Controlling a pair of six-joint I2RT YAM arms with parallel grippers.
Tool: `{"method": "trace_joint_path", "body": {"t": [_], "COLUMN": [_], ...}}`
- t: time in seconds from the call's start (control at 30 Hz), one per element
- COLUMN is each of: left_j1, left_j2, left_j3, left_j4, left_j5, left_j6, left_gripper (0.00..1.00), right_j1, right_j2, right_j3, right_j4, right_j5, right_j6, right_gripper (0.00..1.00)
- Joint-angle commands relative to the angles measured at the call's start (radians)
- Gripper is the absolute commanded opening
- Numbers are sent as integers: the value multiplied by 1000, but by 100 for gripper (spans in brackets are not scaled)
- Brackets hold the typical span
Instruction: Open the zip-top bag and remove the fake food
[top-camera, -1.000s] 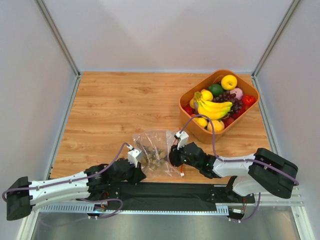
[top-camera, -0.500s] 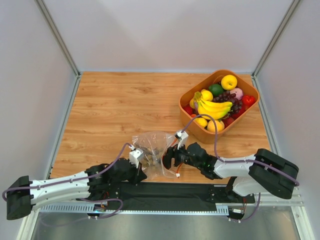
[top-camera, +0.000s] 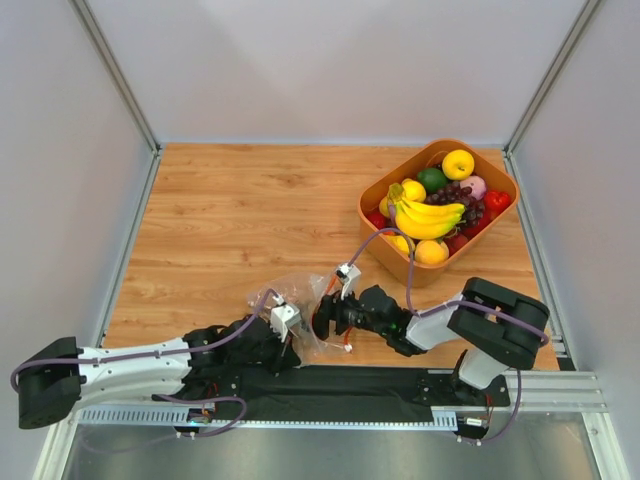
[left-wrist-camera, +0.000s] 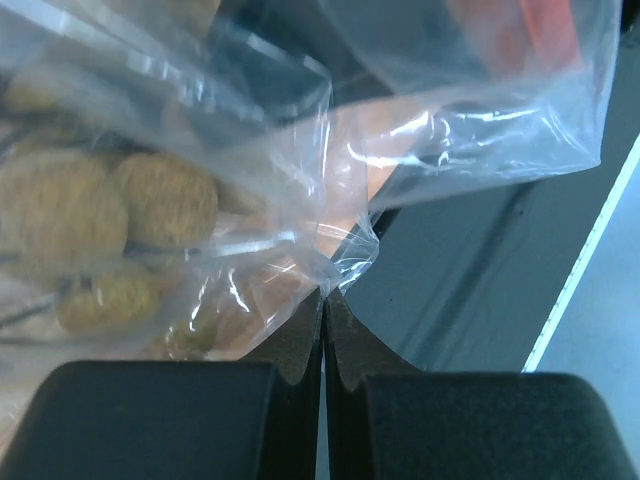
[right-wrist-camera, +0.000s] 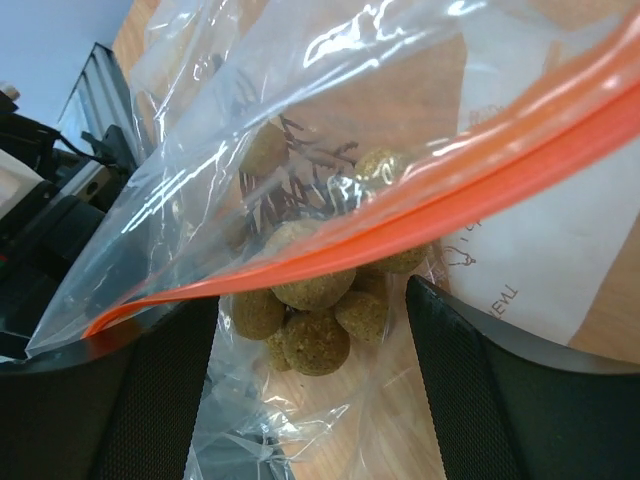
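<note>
Bag-opening task at an early stage, read from left to right. The left gripper (top-camera: 287, 322), a black two-finger tool on the left arm, has its fingers pressed together on a gathered fold of film at one corner of the zip-top bag (top-camera: 303, 298); this crinkly clear plastic pouch lies at the near edge of the light wooden table (top-camera: 240, 220), between the two arms. Inside the pouch sits a cluster of small tan-brown balls (right-wrist-camera: 310, 290), rough-skinned plastic fruit, the only food visible through the film. The thin red-orange zip strip (right-wrist-camera: 420, 215) runs slantwise across the right wrist view, above the cluster; whether its two halves are parted cannot be told from these views. The right gripper (top-camera: 322, 318), the matching black tool on the right arm, stands with its fingers spread wide on either side of the bag's zip edge, clamping nothing. Farther right, well apart from the bag, a rounded orange plastic tub (top-camera: 400, 262) holds mixed plastic fruit, with a yellow banana bunch (top-camera: 430, 215) lying on top. Judged from this layout, one corner of the bag is anchored but no opening is confirmed, and the ball cluster has yet to come out; what is left appears to be a grip on the zip edge by the right gripper, a pull against the left gripper's hold, and extraction of the cluster.
</note>
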Motion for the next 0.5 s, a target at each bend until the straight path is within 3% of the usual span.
{"method": "trace_joint_path", "body": {"t": [0.0,0.27,0.47], "left_j1": [0,0,0], "left_j2": [32,46,38], "left_j3": [20,33,36], "left_j4": [109,101,98], "left_j5": [41,29,26], "left_j6": [48,72,74], "left_gripper": [0,0,0], "right_j1": [11,54,111], "right_j2": [66,171,158], "right_j3": [25,63,114], "right_j4": [252,297,185], "right_j5": [-64,-115,-101], "right_j6": [57,59,15], "right_gripper": [77,77,75]}}
